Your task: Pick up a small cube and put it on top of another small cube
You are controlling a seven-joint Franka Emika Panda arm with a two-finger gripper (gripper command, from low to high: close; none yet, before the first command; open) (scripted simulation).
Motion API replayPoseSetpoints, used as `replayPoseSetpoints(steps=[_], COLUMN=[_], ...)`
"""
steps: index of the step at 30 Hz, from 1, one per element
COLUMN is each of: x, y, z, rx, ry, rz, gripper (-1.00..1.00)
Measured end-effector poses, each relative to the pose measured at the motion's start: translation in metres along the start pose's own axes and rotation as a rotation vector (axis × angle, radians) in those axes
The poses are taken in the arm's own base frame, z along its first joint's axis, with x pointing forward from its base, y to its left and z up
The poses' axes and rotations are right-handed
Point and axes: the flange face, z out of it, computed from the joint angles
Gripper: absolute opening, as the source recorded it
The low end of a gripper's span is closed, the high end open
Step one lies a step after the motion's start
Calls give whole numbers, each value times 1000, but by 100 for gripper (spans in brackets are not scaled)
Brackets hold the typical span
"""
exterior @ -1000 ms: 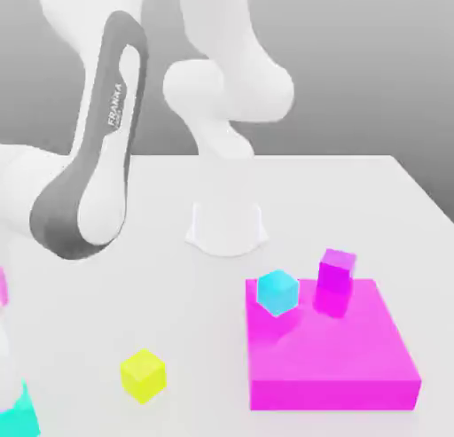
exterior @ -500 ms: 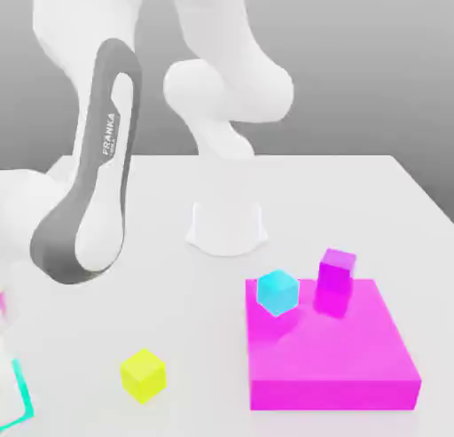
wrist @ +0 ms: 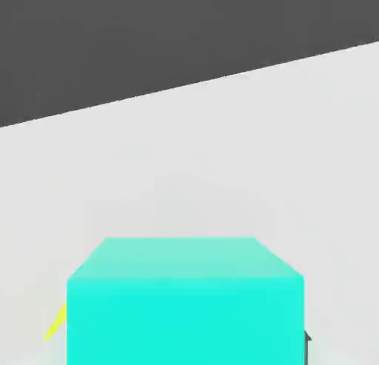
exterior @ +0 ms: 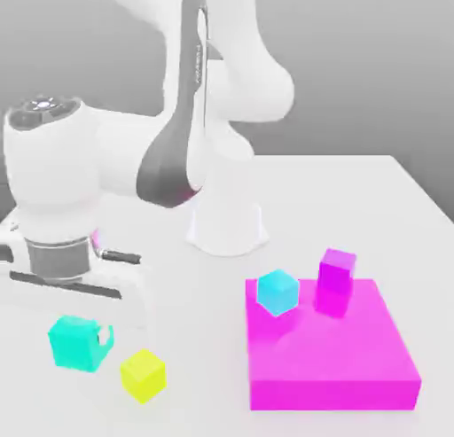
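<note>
A small turquoise-green cube hangs just off the table at the exterior view's left, and my gripper is shut on it. One white finger shows against the cube's right side. The white hand sits directly above the cube. In the hand view the same cube looms close, with a sliver of the yellow cube beside it. That yellow cube rests on the table just right of and slightly nearer than the held cube.
A flat magenta block lies at the right with a sky-blue cube on its far-left corner and a small magenta cube on top. The arm's white base stands at the table's middle back.
The arm has swung in from the exterior view's left edge. The gripper has closed on the turquoise-green cube, which has come up and to the right beside the yellow cube.
</note>
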Motion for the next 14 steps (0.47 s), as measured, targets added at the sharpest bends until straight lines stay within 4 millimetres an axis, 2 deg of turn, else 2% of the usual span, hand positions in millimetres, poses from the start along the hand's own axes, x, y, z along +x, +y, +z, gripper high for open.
replayPoseSetpoints(steps=[5, 7, 10, 11, 14], x=[-41, -44, -45, -46, -46], y=[-10, -11, -9, -9, -9], z=[-4, 11, 43, 53, 53], rx=[17, 20, 21, 20, 20], ry=[-10, -11, -12, -12, -12], rz=[-280, -314, -319, -319, -319], gripper=[-100, -100, -100, 100, 100])
